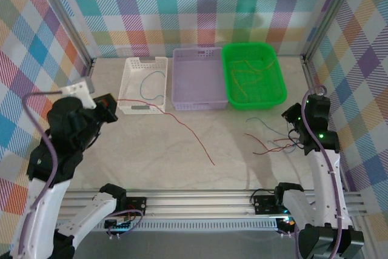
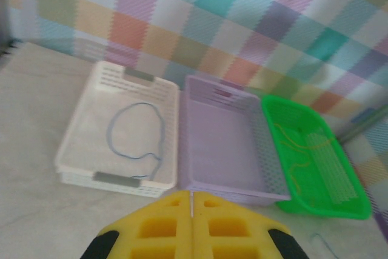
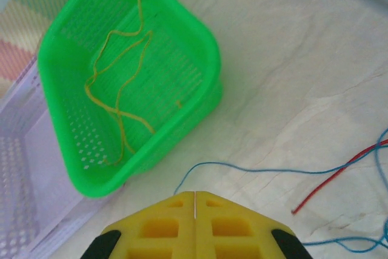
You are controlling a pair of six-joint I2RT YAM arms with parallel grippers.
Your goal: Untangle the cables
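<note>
A long red cable runs from the tips of my left gripper across the table towards the middle front. That gripper is shut, raised in front of the white basket; the cable is hidden under its fingers in the wrist view. A loose tangle of blue and red cables lies at the right. My right gripper hovers beside it, shut, with nothing seen between the pads. A blue cable ends just by its fingertips, and a red cable lies to the right.
Three baskets stand in a row at the back. The white one holds a blue cable, the purple basket has nothing in it, and the green basket holds yellow cables. Plaid walls close in the sides.
</note>
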